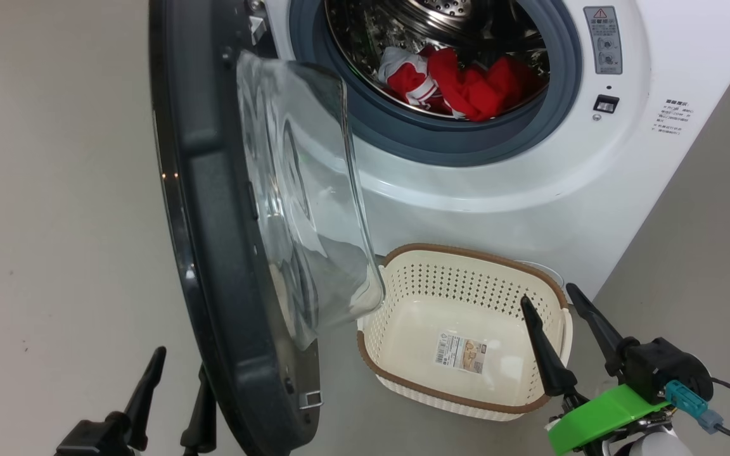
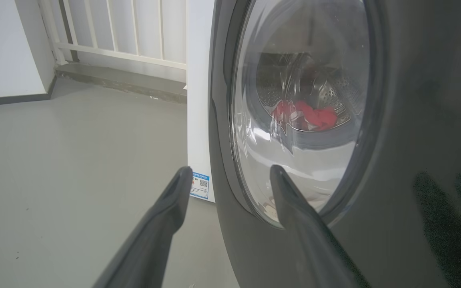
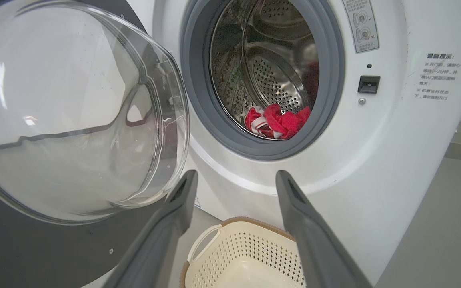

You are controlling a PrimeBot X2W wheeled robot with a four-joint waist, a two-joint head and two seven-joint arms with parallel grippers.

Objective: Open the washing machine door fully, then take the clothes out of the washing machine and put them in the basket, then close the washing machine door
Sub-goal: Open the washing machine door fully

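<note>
Inside the steel drum [image 3: 270, 72] lie crumpled red-and-white clothes [image 1: 460, 82]; the left gripper [image 1: 182, 361] and right gripper [image 1: 549, 294] gape empty.

Printed notices on a white washing machine [image 3: 374, 160], and a label inside a basket [image 1: 466, 259].

A grey sticker [image 3: 361, 25] beside the drum opening carried a red warning triangle, a line of Chinese characters too small to read, and two pictograms marked with a tick and a cross. Further right, a black Chinese notice [image 3: 438, 76] was headed "温馨提示:" and mentioned "1~2分钟". The basket's paper label [image 1: 461, 353] showed a barcode but its print was illegible. A blue label [image 2: 200, 185] on the machine's side bore a QR code.
</note>
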